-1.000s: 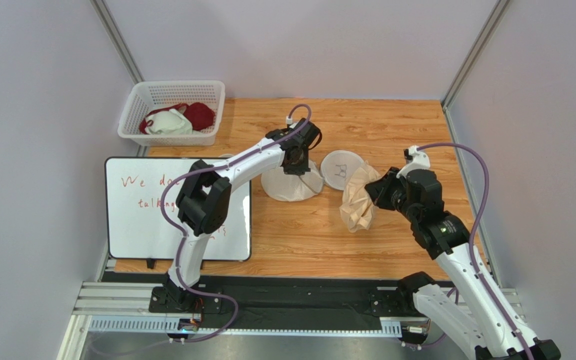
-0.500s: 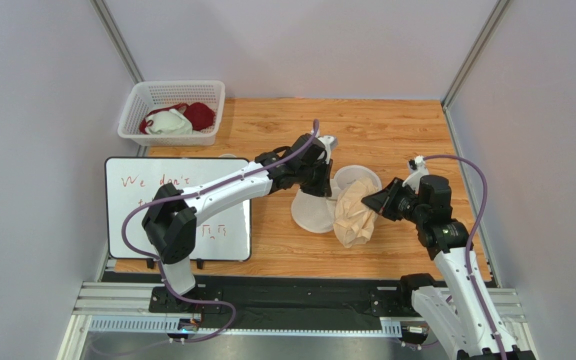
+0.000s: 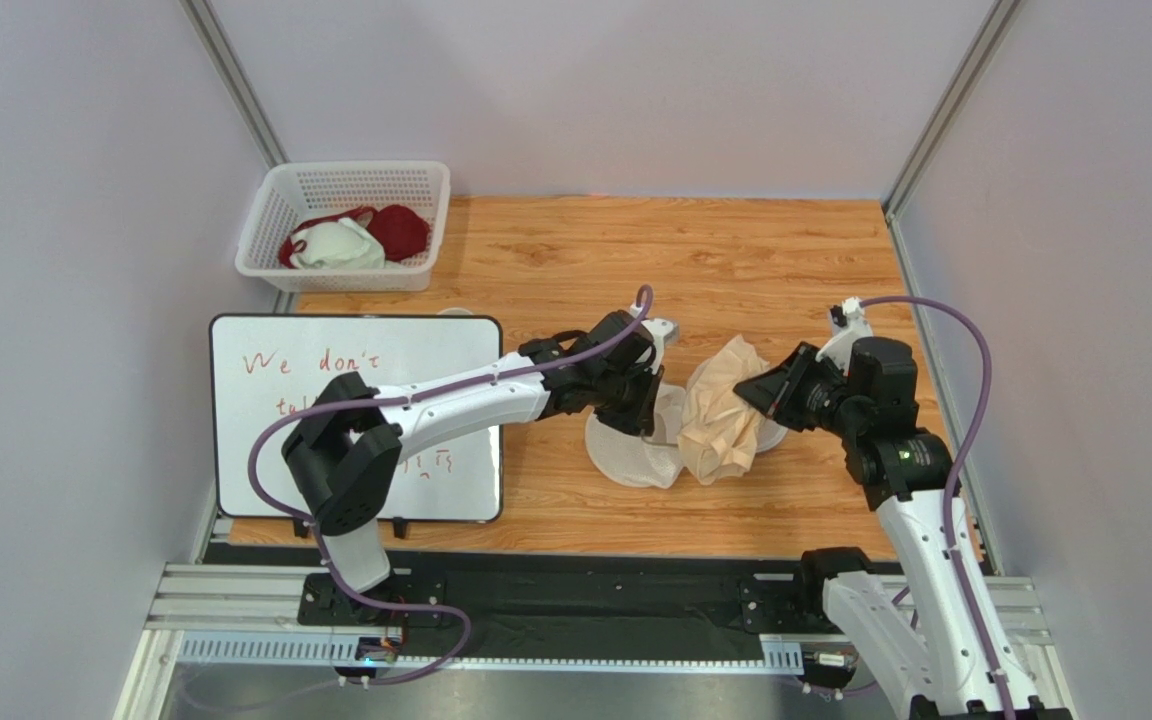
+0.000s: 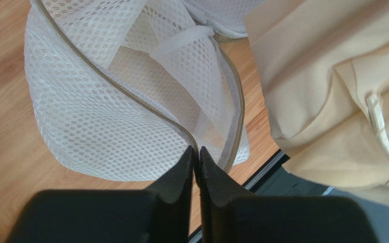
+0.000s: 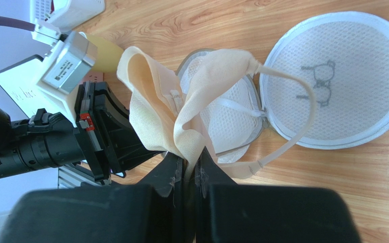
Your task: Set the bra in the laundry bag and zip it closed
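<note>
Left gripper (image 4: 195,152) clenched on laundry bag (image 4: 105,126) rim, mouth gaping open. Right gripper (image 5: 191,163) pinches bra (image 5: 217,71), which dangles just beside bag mouth, partly over it. Bra not yet inside; insertion and zipping left.

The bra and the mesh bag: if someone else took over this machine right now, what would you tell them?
Left jaws: shut on the zipper rim of the laundry bag, holding that half open.
Right jaws: shut on the bra, which hangs beside the bag's opening, not inside.
The bag's other half, with the drawing, lies flat on the table.
Done: bag unzipped, bra picked up.
Left: put the bra into the bag, then zip it closed.
</note>
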`<state>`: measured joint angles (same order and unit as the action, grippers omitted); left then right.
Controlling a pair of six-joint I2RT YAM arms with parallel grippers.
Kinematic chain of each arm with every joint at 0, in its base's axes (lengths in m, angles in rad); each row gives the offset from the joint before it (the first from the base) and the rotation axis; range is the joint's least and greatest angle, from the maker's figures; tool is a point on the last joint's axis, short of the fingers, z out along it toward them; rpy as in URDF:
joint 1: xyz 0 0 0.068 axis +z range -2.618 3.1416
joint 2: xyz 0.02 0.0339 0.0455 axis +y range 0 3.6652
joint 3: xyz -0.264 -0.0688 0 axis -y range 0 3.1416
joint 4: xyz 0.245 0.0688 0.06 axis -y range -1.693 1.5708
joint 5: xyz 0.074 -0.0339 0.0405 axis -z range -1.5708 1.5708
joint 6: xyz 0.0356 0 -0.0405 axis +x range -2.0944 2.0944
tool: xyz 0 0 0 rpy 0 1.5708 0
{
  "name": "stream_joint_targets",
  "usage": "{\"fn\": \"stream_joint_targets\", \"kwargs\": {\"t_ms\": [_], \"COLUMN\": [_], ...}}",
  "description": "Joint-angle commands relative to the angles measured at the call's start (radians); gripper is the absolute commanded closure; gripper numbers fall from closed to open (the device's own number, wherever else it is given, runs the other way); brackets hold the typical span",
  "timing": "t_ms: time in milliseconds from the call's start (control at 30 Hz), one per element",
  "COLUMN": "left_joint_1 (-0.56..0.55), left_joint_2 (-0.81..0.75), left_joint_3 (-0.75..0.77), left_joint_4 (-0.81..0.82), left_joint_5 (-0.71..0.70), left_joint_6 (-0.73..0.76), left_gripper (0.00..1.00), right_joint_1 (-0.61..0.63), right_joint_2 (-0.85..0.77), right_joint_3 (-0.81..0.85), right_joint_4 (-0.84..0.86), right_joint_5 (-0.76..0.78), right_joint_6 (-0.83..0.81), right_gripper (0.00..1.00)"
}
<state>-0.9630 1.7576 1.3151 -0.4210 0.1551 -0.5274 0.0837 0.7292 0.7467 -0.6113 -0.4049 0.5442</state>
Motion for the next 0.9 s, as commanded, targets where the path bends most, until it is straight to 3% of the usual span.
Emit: {"fn": "stream_joint_targets", "kwargs": {"t_ms": [0,100,167,233,267,400,500,600,767,867], "left_joint_1": [-0.003,-0.002,-0.002,0.0,0.0,0.003,0.024,0.05,0.052,0.049], "left_joint_2": [-0.098,-0.184,-0.255,-0.303,-0.347,-0.431,-0.513,-0.578,-0.578,-0.575], "left_joint_3": [-0.036,-0.053,-0.047,-0.048,-0.053,-0.077,-0.123,-0.178,-0.195,-0.244], "left_joint_4": [0.065,0.057,0.031,0.024,0.03,0.038,0.065,0.103,0.079,0.166], "left_joint_5": [-0.012,-0.019,-0.016,0.015,0.032,0.115,0.165,0.298,0.371,0.501], "left_joint_6": [0.053,0.096,0.13,0.148,0.158,0.204,0.205,0.207,0.21,0.153], "left_gripper": [0.65,0.37,0.27,0.24,0.02,0.0,0.0,0.0,0.0,0.0], "right_joint_1": [-0.004,-0.006,-0.004,-0.005,-0.006,-0.004,0.008,0.075,0.215,0.26], "right_joint_2": [0.007,-0.007,-0.02,-0.033,-0.034,-0.053,-0.07,-0.091,-0.119,-0.128], "right_joint_3": [0.008,0.01,0.002,-0.012,-0.023,-0.076,-0.098,-0.096,-0.069,-0.061], "right_joint_4": [0.018,0.013,0.019,0.025,0.062,0.212,0.28,0.304,0.306,0.311], "right_joint_5": [-0.034,-0.092,-0.138,-0.205,-0.244,-0.539,-0.645,-0.683,-0.68,-0.66], "right_joint_6": [-0.038,-0.069,-0.076,-0.061,-0.053,0.009,0.051,0.065,0.048,0.045], "right_gripper": [1.0,1.0,1.0,1.0,1.0,1.0,1.0,1.0,1.0,1.0]}}
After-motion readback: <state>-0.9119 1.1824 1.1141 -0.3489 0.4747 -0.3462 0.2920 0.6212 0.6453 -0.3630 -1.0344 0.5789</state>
